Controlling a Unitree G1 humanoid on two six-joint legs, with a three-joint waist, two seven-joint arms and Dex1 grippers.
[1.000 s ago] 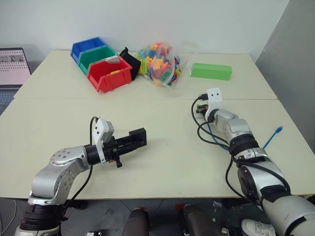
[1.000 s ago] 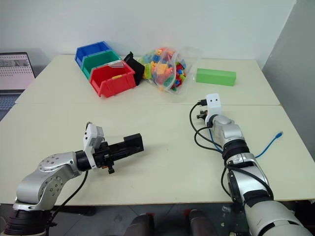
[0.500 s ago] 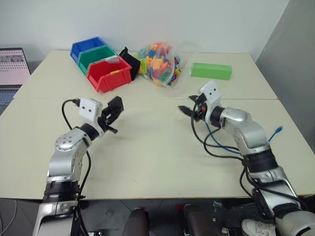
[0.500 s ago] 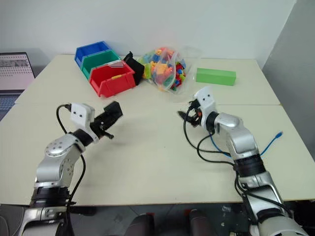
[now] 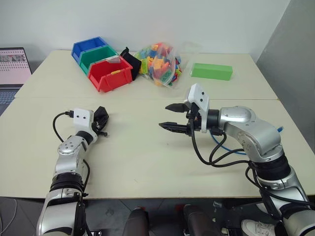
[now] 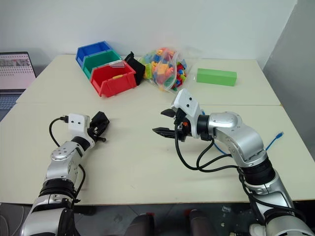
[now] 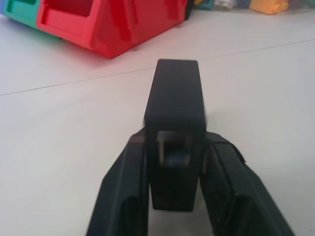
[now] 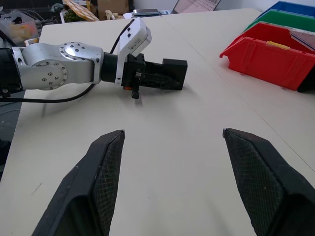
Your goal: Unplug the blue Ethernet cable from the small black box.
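left gripper [image 5: 101, 119] clamped on small black box [image 7: 174, 125], port empty | right gripper [image 5: 172, 117] fingers spread, holding nothing, above table [image 5: 147, 162] | blue Ethernet cable [image 5: 224, 145] lies loose behind right arm, plug end [image 5: 279, 130] near table edge | risk: box may slip if the clamp eases; arm could snag cable and drag it off the edge

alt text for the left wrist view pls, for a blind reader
The left end effector holds the small black box between its two black fingers, the box's open port facing the camera, above a pale table. A red bin stands beyond it.
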